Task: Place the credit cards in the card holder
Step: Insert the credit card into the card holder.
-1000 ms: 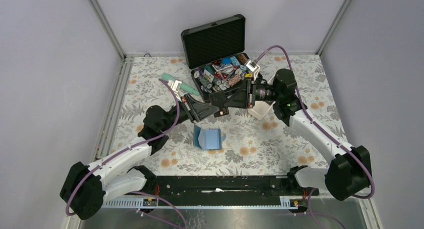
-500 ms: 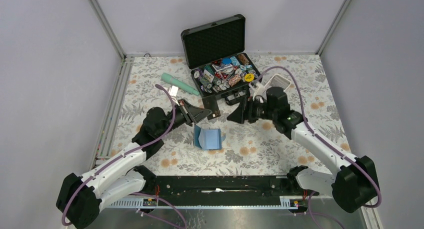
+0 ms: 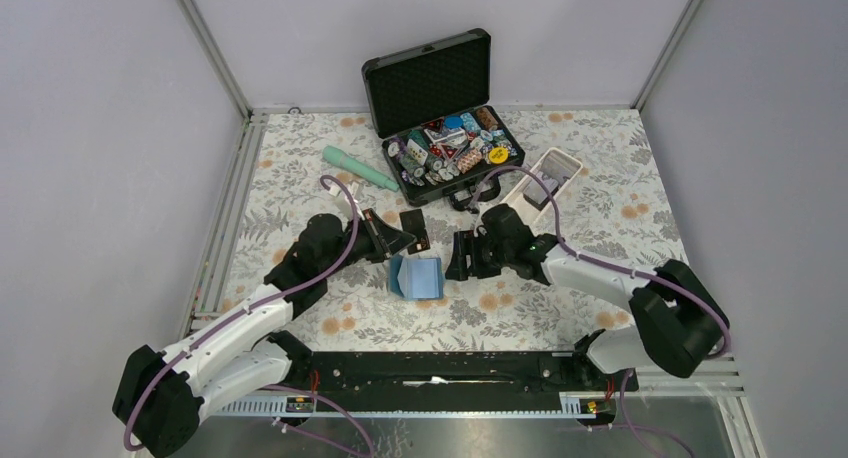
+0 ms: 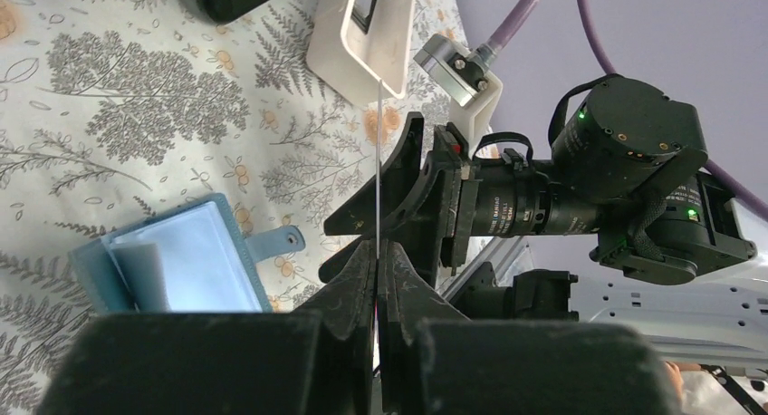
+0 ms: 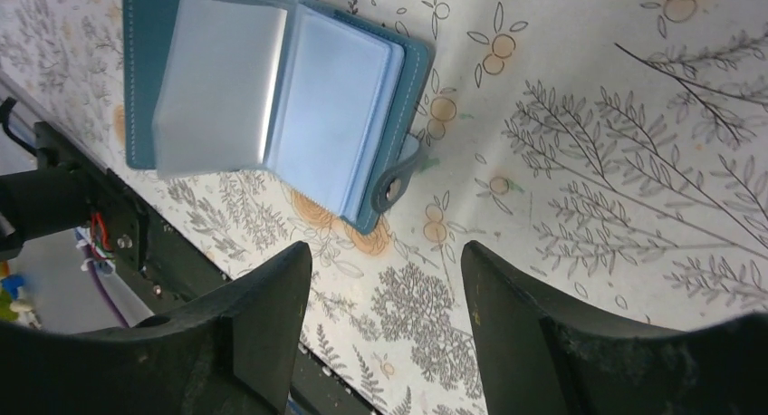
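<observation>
teal card holder (image 3: 417, 277) lying open on floral cloth (image 3: 300, 168), left gripper (image 3: 398, 240) jaws clamped on a dark credit card (image 3: 413, 225) near its far edge, right gripper (image 3: 458, 258) jaws apart just beside its strap

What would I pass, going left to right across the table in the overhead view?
mint-green tube → card holder → right gripper → white tray

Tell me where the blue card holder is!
The card holder lies open in the middle of the flowery table, top view: just below the left gripper, with the right gripper on its right.
</observation>
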`<control>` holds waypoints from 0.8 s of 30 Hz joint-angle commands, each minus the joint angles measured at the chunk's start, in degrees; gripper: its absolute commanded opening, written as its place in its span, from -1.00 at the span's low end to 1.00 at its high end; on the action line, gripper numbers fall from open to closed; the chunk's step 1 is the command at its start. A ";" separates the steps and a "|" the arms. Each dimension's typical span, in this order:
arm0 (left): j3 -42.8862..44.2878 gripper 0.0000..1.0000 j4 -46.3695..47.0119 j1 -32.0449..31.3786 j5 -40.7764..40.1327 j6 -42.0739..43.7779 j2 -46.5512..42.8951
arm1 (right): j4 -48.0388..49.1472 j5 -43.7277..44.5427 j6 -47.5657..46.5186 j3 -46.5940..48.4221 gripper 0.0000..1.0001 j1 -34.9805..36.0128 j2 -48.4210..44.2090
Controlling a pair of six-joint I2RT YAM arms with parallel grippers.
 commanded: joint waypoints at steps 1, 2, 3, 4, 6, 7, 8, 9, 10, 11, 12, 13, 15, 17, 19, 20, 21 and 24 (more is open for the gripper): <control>2.71 -1.00 -0.49 0.26 -1.93 1.26 -0.09 | 4.76 3.23 -1.20 3.93 0.36 2.58 4.71; 2.71 -1.00 -0.66 0.26 -1.96 1.26 -0.15 | 4.94 3.69 -1.25 4.53 0.34 3.06 5.78; 2.71 -1.00 -0.79 0.26 -1.90 1.33 -0.18 | 5.21 4.10 -1.22 4.95 0.32 3.35 6.86; 2.78 -1.00 -1.01 0.26 -2.04 1.34 -0.20 | 5.61 4.47 -1.04 5.24 0.28 3.69 7.67; 2.95 -1.00 -1.43 0.26 -2.13 1.43 -0.11 | 6.12 4.99 -1.02 6.06 0.17 4.32 9.47; 3.05 -1.00 -1.70 0.26 -2.15 1.51 -0.11 | 6.01 5.04 -1.17 6.78 0.11 4.62 10.41; 3.14 -1.00 -1.82 0.26 -2.19 1.60 -0.08 | 5.78 5.31 -1.30 7.40 0.06 4.82 11.43; 3.21 -1.00 -1.89 0.26 -2.20 1.67 -0.11 | 5.52 6.00 -1.34 7.82 0.03 5.18 12.07; 3.18 -1.00 -1.92 0.26 -2.27 1.69 -0.09 | 5.25 6.88 -1.40 8.27 0.01 5.49 12.57; 3.16 -1.00 -2.04 0.26 -2.33 1.76 -0.11 | 4.89 8.21 -1.55 8.65 0.00 5.73 13.10; 3.15 -1.00 -2.12 0.26 -2.33 1.85 -0.11 | 4.37 9.28 -1.63 9.09 -0.01 5.90 13.65; 3.20 -1.00 -2.32 0.26 -2.28 1.91 -0.11 | 3.66 10.28 -1.68 9.56 -0.04 6.09 14.08; 3.22 -1.00 -2.78 0.26 -2.32 2.04 -0.19 | 0.95 12.04 -1.83 10.60 -0.10 6.38 14.97; 3.19 -1.00 -3.15 0.26 -2.39 2.13 -0.35 | -0.97 13.13 -2.14 11.63 -0.14 6.76 15.81; 3.24 -1.00 -3.43 0.28 -2.57 2.29 -0.71 | -2.23 13.81 -2.26 12.36 -0.17 7.13 16.29; 3.22 -1.00 -3.64 0.31 -2.66 2.38 -0.75 | -2.74 13.95 -2.24 12.65 -0.17 7.35 16.44; 3.30 -1.00 -3.82 0.33 -2.87 2.44 -0.81 | -3.03 13.96 -2.17 12.85 -0.18 7.50 16.54; 3.41 -1.00 -4.24 0.30 -3.21 2.58 -0.74 | -3.37 14.23 -1.86 12.85 -0.19 8.08 16.90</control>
